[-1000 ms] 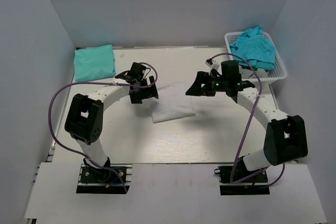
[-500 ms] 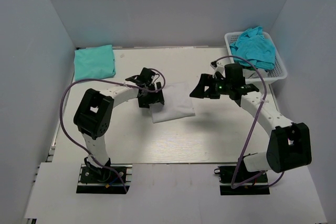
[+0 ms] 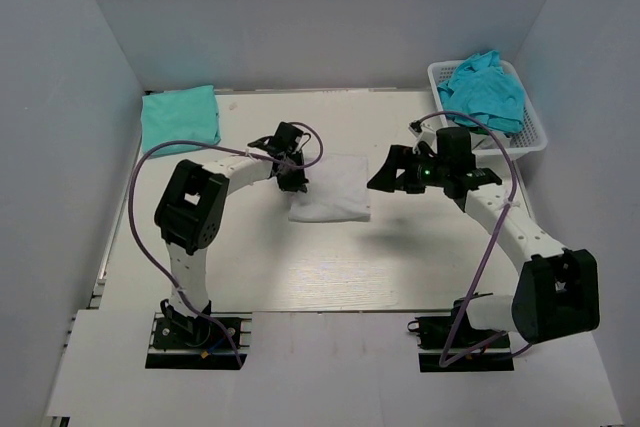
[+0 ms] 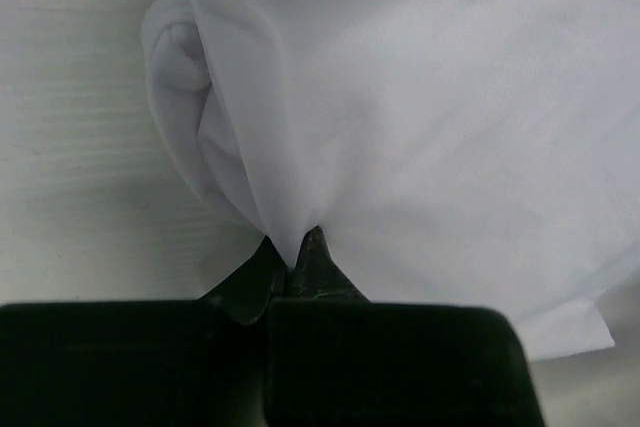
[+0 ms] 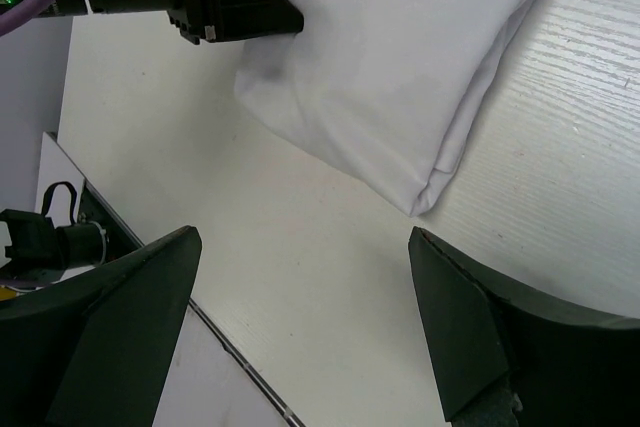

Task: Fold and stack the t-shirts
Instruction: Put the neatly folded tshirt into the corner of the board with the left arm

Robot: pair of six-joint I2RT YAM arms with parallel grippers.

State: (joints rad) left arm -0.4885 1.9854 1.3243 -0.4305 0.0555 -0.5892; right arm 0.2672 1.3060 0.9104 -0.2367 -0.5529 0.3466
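The white t-shirt (image 3: pixel 332 189) lies folded near the middle of the table (image 3: pixel 330 267). The left end effector (image 3: pixel 296 180) is clenched on the shirt's left edge; the left wrist view shows a small peak of white cloth pinched between the closed tips. The right end effector (image 3: pixel 385 175) hangs just right of the shirt with its fingers spread wide and nothing between them. A folded teal t-shirt (image 3: pixel 180 118) sits at the table's far left corner. More teal t-shirts (image 3: pixel 487 90) (crumpled, not folded) fill the white basket (image 3: pixel 536 133) at the far right.
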